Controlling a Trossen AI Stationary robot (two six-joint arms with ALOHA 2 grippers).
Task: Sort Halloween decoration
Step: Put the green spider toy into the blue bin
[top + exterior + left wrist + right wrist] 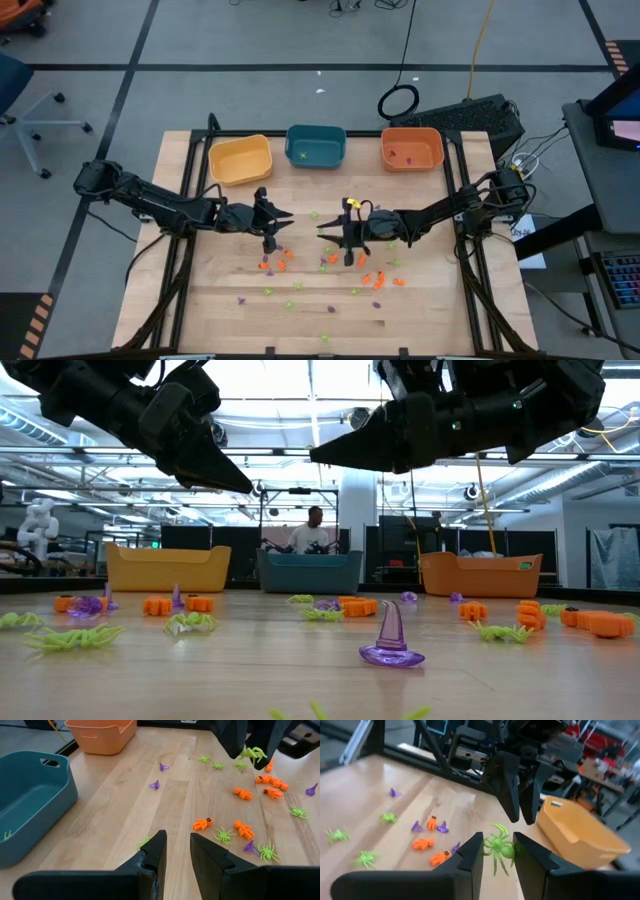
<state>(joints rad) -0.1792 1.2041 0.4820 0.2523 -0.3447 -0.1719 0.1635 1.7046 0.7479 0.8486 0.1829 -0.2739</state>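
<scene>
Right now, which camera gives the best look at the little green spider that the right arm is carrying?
The right wrist view: the green spider sits close up between that arm's jaws. The left wrist view shows it smaller, hanging from the right gripper. In the high view and the low view I cannot make it out.

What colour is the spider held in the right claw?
Light green. The spider sits between the right claw's fingers, clearest in the right wrist view.
</scene>
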